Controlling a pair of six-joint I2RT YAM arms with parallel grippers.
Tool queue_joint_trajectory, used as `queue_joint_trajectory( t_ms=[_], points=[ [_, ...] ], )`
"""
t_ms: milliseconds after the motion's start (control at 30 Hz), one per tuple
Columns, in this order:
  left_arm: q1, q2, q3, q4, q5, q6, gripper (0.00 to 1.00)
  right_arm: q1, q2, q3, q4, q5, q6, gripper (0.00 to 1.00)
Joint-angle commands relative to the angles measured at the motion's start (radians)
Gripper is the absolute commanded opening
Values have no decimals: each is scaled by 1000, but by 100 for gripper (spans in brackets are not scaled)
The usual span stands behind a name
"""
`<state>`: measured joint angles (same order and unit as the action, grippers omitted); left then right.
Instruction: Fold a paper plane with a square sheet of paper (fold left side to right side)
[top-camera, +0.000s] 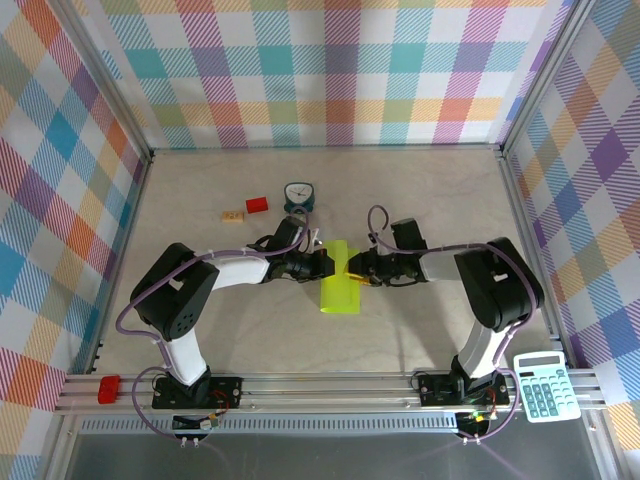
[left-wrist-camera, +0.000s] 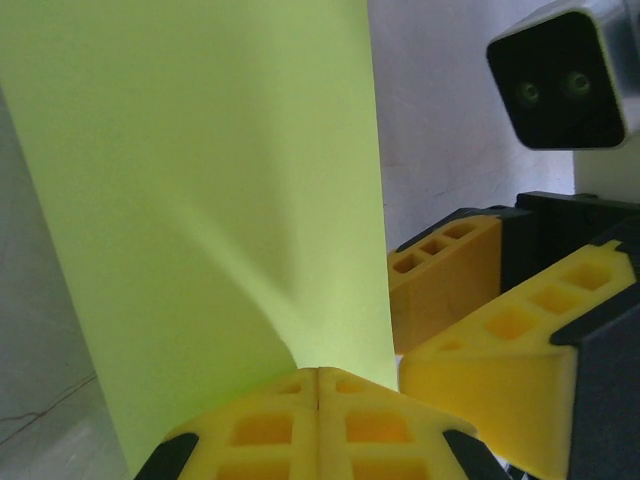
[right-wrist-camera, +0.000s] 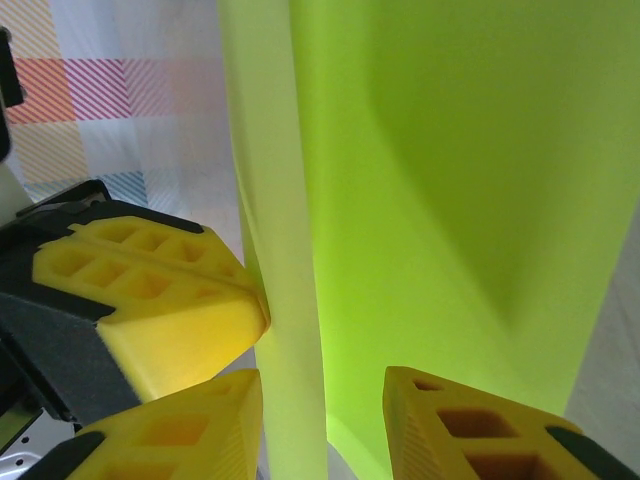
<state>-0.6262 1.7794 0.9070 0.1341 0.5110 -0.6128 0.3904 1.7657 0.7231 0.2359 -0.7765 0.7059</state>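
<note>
Left pincer (left-wrist-camera: 318, 388) clenched on lime paper (left-wrist-camera: 220, 180); right pincer (right-wrist-camera: 322, 425) parted, astride it.
Thin, smooth, matte sheet bowed over in a soft curve, mid-worktop (top-camera: 430, 190) between both arms; yellow fingers (left-wrist-camera: 260, 430) blocky, grid-pocketed.

Thin, smooth, matt lime yellow-green paper, plain and unmarked, for the square sheet of paper (top-camera: 338, 285) (limp enough to bow softly). Matt yellow foam-like pads (left-wrist-camera: 262, 430) on the jaws, moulded with a grid of hollows and backed by dull black plastic. Pale, faintly mottled, matt counter (top-camera: 420, 190). Silvery ribbed metal rail (top-camera: 330, 386) with a dull sheen. Pale plastic calculator (top-camera: 545, 386).
</note>
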Motion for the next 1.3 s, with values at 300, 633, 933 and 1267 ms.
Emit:
queue_joint_trajectory(
  t_ms=[300, 633, 933, 1267],
  points=[
    [-12, 10, 10, -1, 0, 7, 2, 31, 48, 42, 30, 8, 14, 16],
    [-6, -116, -8, -118, -155, 73, 38, 31, 14, 49, -119, 104, -41, 3],
    [-9, -53, 30, -165, -150, 103, 55, 31, 5, 54, -147, 135, -48, 4],
    [-21, 18, 64, -158, -131, 103, 57, 31, 10, 64, -138, 114, -48, 5]
  ],
)
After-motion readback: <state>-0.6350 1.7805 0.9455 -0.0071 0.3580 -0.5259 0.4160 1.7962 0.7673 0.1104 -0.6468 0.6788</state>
